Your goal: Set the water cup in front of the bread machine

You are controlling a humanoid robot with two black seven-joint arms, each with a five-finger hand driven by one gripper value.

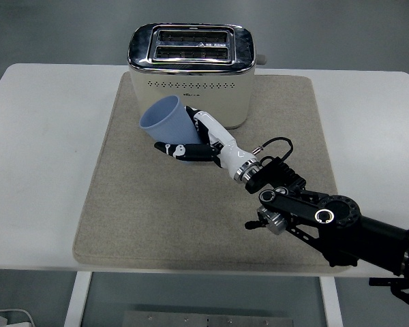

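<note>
My right robot hand (191, 139) has its fingers wrapped around the pale blue plastic water cup (167, 122), tilted with its mouth pointing up-left, just in front of the cream, chrome-topped bread machine (189, 73); I judge it needs righting.

Right hand (199, 139) covers the lower right side of the blue cup (165, 122); cup base hidden behind the fingers, so contact with the mat (150, 211) cannot be told. Cup and hand block part of the toaster (191, 65) front. Small marking on toaster front too small to read. Right arm (341, 228) cut off at right and bottom edge. Table (41, 170) legs cut by bottom edge.
</note>
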